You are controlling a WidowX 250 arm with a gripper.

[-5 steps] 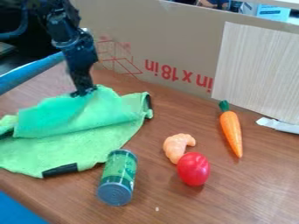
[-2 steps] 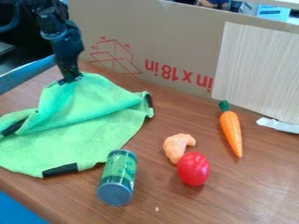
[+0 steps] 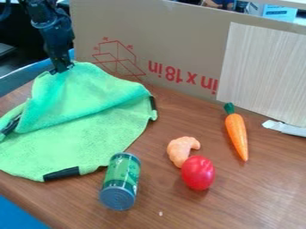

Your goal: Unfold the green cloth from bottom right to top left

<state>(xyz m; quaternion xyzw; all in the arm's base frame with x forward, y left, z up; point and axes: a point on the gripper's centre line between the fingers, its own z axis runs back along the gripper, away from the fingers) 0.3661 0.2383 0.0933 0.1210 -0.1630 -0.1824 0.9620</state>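
One edge of green cloth sat pinched in my gripper | I feared overpulling would drag it whole!

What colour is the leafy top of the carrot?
Dark green, above the orange carrot, seen best in the current camera view.

We counted one green cloth, three black edge strips, one can, one carrot, one round red item and one curved pale-orange item, which made four loose food-type articles, the can included. We further recorded one brown tabletop, one cardboard wall, one wood-grain panel, one flat white piece and one pale speck.
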